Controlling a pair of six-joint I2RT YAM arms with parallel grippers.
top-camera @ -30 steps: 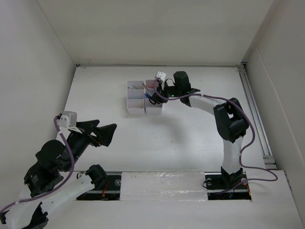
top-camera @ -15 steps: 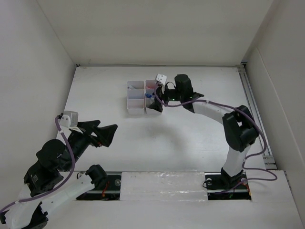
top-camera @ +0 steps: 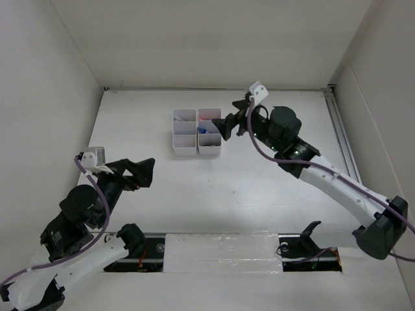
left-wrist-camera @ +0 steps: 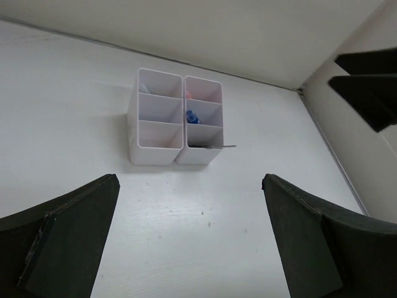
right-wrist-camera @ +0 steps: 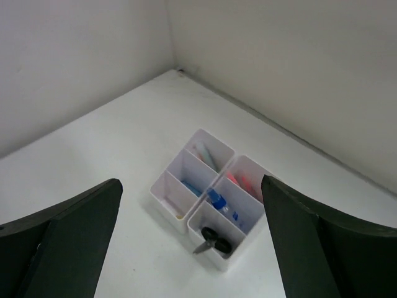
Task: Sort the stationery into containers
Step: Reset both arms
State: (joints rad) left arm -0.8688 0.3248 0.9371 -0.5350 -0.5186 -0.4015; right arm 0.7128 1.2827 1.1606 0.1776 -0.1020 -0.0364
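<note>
Two white containers stand side by side at the table's middle back, forming a grid. The black-handled scissors stand in the right tray's end compartment, their blade poking over the rim. A blue-capped bottle fills the middle cell and pink and red pens the far one. The left tray holds a green highlighter, a blue one and an orange-yellow item. My right gripper hangs open above and right of the trays. My left gripper is open and empty, well short of them.
White walls close in the table at the back, left and right. A metal rail runs along the right edge. The right gripper's fingers show at the upper right of the left wrist view.
My right gripper opened over the right tray, left the scissors in its end compartment, then drew back up and to the right. The left arm shifted slightly.
</note>
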